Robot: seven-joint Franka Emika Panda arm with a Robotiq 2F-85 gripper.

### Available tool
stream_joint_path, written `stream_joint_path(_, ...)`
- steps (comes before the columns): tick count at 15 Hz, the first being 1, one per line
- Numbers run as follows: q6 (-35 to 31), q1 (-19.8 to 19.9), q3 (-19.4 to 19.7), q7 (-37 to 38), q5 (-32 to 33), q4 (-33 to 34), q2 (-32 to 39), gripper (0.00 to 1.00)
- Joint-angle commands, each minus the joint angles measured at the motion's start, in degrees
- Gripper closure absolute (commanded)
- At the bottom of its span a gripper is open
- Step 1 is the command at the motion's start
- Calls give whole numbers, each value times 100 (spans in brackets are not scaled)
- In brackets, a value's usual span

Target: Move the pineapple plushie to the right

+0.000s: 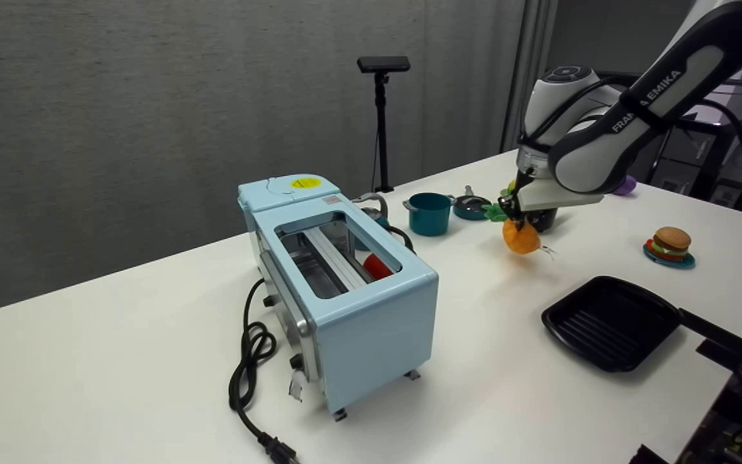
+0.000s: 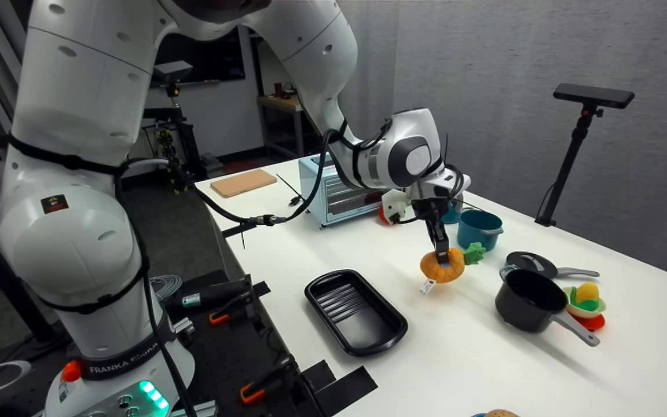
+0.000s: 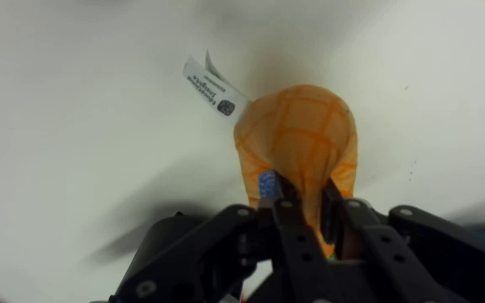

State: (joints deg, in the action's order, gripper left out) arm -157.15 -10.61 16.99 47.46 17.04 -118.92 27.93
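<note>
The pineapple plushie is an orange-yellow rounded soft toy with green leaves and a white tag. It shows in both exterior views and in the wrist view. My gripper is shut on its middle, and the cloth is pinched between the two fingers in the wrist view. In an exterior view the gripper points down with the plushie at its fingertips. The plushie hangs a little above the white table, with a shadow beneath it. Its leaves are mostly hidden by the gripper in the wrist view.
A black grill pan lies near the table's robot side. A black saucepan, a small pan and a teal pot stand close to the plushie. The light-blue toaster and a toy burger are farther off.
</note>
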Motion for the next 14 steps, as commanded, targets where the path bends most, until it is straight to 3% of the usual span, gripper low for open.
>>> stream_joint_path(1, -146, 7, -82, -133, -86, -179, -66, 53)
stream_joint_path(8, -76, -242, 37, -89, 219, -214, -115, 1)
stream_joint_path(14, 7, -239, -23, -81, 95, -94, -4, 0)
